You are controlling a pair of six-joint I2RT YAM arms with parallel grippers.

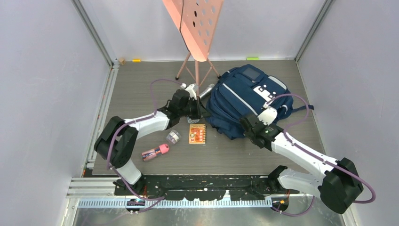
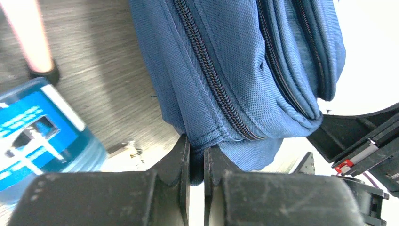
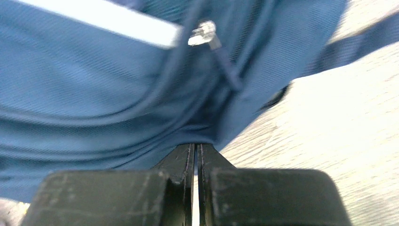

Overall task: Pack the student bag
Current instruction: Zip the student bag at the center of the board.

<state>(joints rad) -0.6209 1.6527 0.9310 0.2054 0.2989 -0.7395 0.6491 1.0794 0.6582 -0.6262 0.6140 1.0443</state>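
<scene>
Plainly the left gripper (image 2: 196,157) is clamped on the bag (image 2: 235,70) at its corner seam (a bottle (image 2: 37,127) just beside); the right gripper (image 3: 195,153) has its jaws together, seemingly pinching the fabric.

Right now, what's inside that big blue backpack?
Nothing inside shows: the backpack has its visible zips looking closed, and the fabric covers any contents. A bottle, an orange card and a pink item lie outside.

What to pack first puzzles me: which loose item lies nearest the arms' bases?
The pink item; the small jar and orange card lie farther back.
</scene>
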